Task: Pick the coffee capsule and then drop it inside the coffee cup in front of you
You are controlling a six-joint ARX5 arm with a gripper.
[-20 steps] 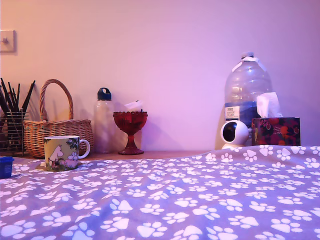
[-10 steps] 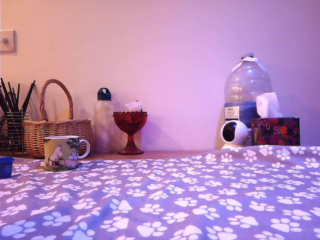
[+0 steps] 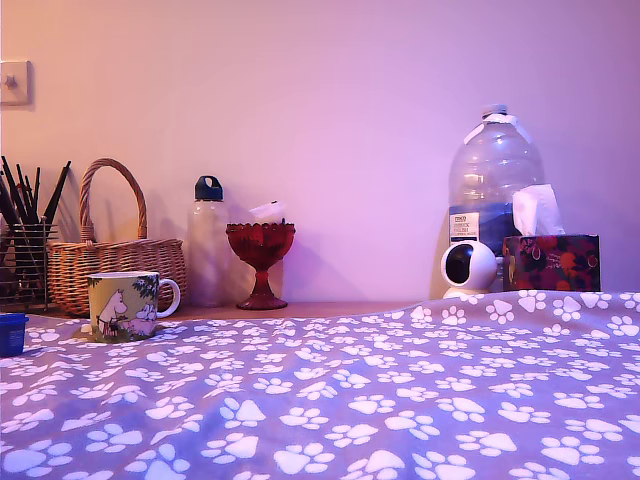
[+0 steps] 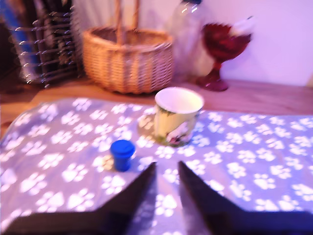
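Coffee capsule (image 4: 122, 154), a tiny dark blue tapered pod, stands upright on the purple paw-print cloth (image 4: 244, 161), at about eight o'clock from the yellow-green ceramic coffee cup (image 4: 178, 116) with its white rim, near it but apart. Claw (image 4: 166, 169) hangs empty above the cloth, its two dark fingers (image 4: 139, 188) parted by a narrow gap, the capsule at ten o'clock from the tips. Behind the cup stand a woven wicker basket (image 4: 128, 59) and a red glass goblet (image 4: 221, 54).
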